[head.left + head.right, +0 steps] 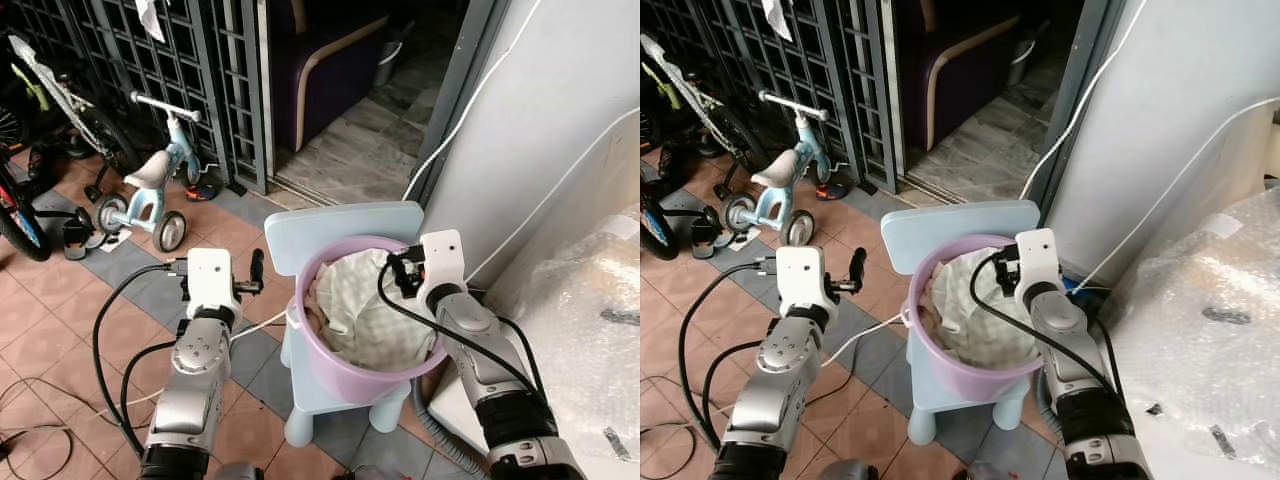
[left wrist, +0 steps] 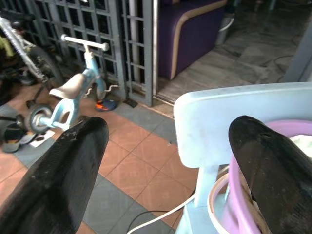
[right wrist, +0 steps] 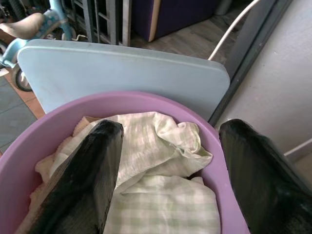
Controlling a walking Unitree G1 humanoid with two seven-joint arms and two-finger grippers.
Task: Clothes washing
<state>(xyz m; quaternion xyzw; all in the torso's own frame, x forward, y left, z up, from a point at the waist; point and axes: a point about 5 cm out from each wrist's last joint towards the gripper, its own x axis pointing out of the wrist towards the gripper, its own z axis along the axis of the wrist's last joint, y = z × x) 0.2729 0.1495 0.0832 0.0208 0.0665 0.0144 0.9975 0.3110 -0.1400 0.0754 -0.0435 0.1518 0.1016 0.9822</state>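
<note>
A purple basin [image 1: 345, 375] holding pale checked clothes [image 1: 365, 305] sits on a light blue child's chair [image 1: 330, 228]. My right gripper [image 1: 397, 272] hovers over the basin's right rim, open, with nothing between its fingers. In the right wrist view the clothes [image 3: 161, 195] lie just below the spread fingers [image 3: 92, 175]. My left gripper [image 1: 256, 266] is held left of the chair at basin height, open and empty. In the left wrist view one of its fingers [image 2: 265, 170] overlaps the basin's rim [image 2: 229, 195], with the chair back [image 2: 214, 117] beyond.
A blue balance bike [image 1: 150, 185] and a bicycle [image 1: 20, 215] stand at the left before a metal gate [image 1: 180, 60]. An open doorway [image 1: 350, 90] lies behind the chair. A bubble-wrapped bulk [image 1: 590, 310] is close on the right. Cables [image 1: 110, 340] trail over the tiled floor.
</note>
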